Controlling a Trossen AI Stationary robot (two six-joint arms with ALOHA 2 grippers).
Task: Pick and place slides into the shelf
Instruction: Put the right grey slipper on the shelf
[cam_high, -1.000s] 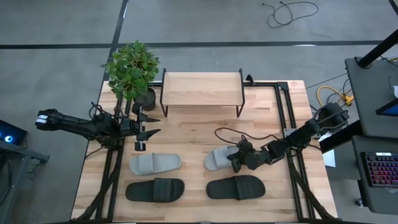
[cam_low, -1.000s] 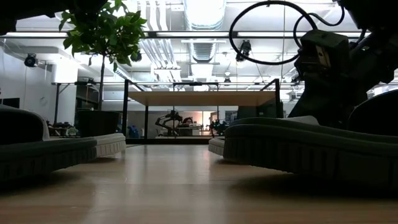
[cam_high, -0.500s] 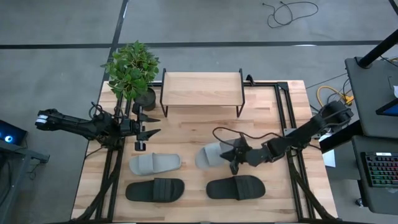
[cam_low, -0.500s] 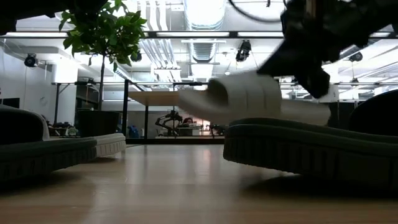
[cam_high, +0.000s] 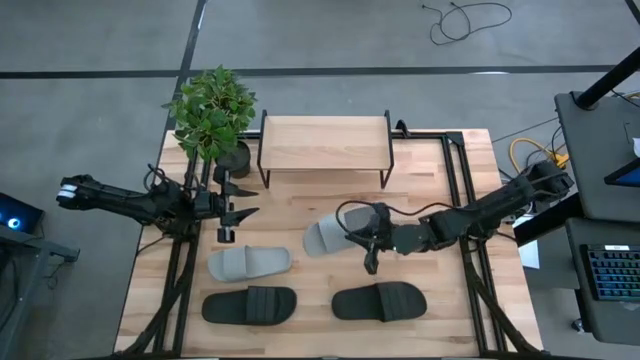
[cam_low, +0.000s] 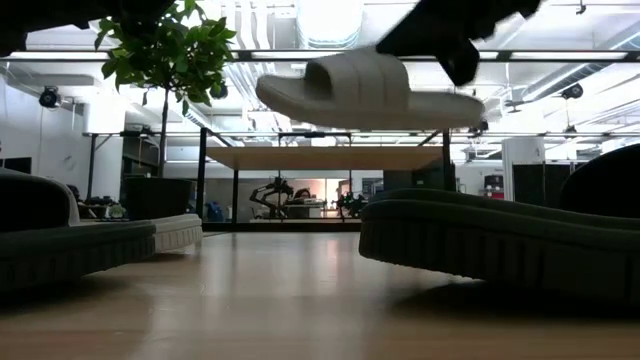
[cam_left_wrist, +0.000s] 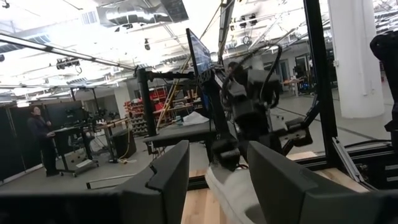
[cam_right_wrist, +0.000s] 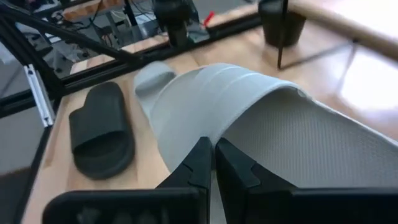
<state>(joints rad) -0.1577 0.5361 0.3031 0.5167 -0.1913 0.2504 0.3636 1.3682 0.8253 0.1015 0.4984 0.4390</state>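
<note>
My right gripper (cam_high: 362, 240) is shut on a light grey slide (cam_high: 325, 237), which hangs in the air (cam_low: 370, 90) in front of the shelf (cam_high: 325, 145). The second grey slide (cam_high: 250, 263) lies sole down on the table, left of centre. Two black slides (cam_high: 250, 305) (cam_high: 380, 300) lie near the front edge. My left gripper (cam_high: 235, 205) waits open above the table's left side, beside the plant, with nothing between its fingers (cam_left_wrist: 174, 180). My right gripper pinches the grey slide between its two fingers at the strap's heel-side edge (cam_right_wrist: 219, 138), where it meets the sole's side; the fingers themselves hide the exact spot. It comes from the table's right, slanting down. The slide is lifted clear, roughly level, sole down, toe toward the table's left.
A potted plant (cam_high: 212, 115) stands at the far left, next to the shelf. Bare wooden tabletop (cam_high: 300, 205) lies between the shelf and the slides. Black frame rails (cam_high: 465, 200) run along the table's right side.
My right gripper has risen and gone toward the table's left and far side, rolling at the wrist and staying shut. The grey slide has come up off the table with it, from beside the right black slide to hanging clear and about level.
</note>
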